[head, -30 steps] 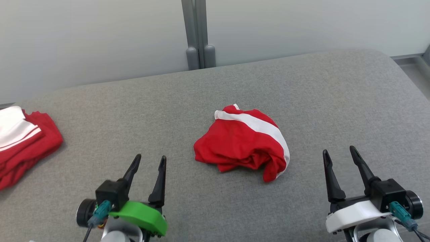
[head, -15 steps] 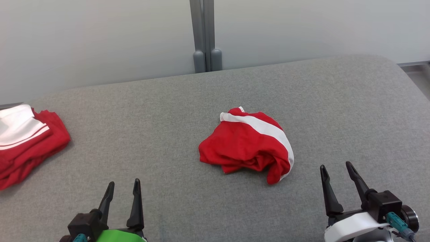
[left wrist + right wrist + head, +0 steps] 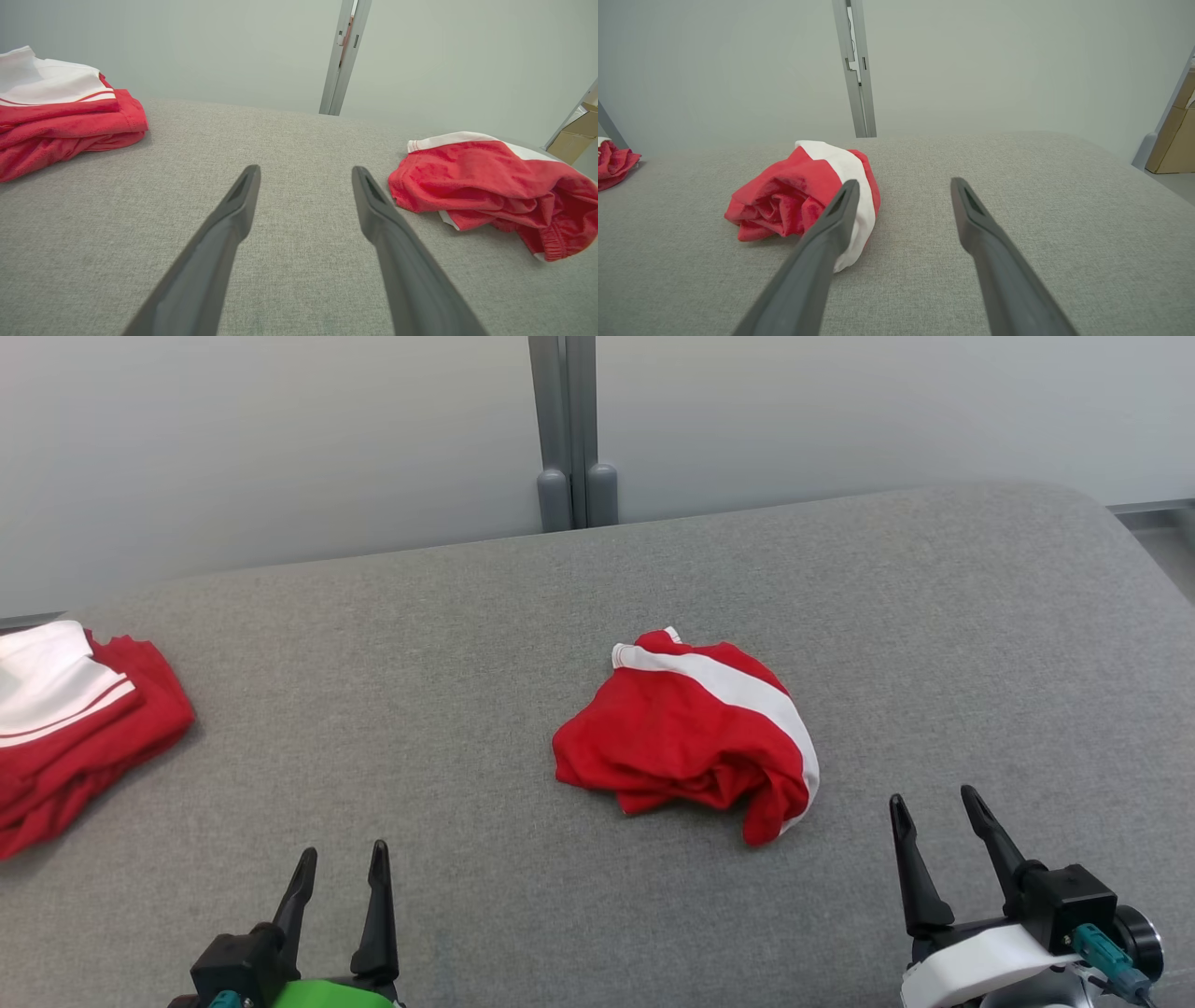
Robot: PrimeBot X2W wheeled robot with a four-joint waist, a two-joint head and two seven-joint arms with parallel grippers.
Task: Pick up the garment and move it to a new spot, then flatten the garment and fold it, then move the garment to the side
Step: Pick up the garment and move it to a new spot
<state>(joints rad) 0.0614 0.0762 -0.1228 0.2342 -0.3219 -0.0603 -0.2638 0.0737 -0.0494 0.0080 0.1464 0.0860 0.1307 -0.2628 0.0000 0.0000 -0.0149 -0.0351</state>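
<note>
- Biggest thing is the pale wall (image 3: pixel 280 448) across the back, plain and greyish-white.
- In front of it is the counter (image 3: pixel 934 616), covered in grey fabric with rounded far corners. Everything sits on it.
- Way over at the robot's left edge there's a pile of red and white clothes (image 3: pixel 75 728), folded-ish, with the white part on top. It's well apart from everything else.
- The garment (image 3: pixel 686 737) is roughly mid-counter, a bit to the right of centre. It's red with a white band running over its far and right side, all bunched up in a crumpled heap and not flat at all. Nothing is touching it.
- The right gripper (image 3: pixel 932 794) is low on the right, near the garment's right end but clear of it. Its fingers are spread apart and holding nothing. In the right wrist view the left finger overlaps the white band, but there's no contact.
- The left gripper (image 3: pixel 343 849) is down at the lower left, over bare fabric between the pile and the garment. Its fingers are parted too, just as wide, and empty.
- A grey metal post (image 3: pixel 571 429) runs up the wall behind the middle.
- A cardboard box (image 3: pixel 1174 135) peeks in off the counter's right side.
</note>
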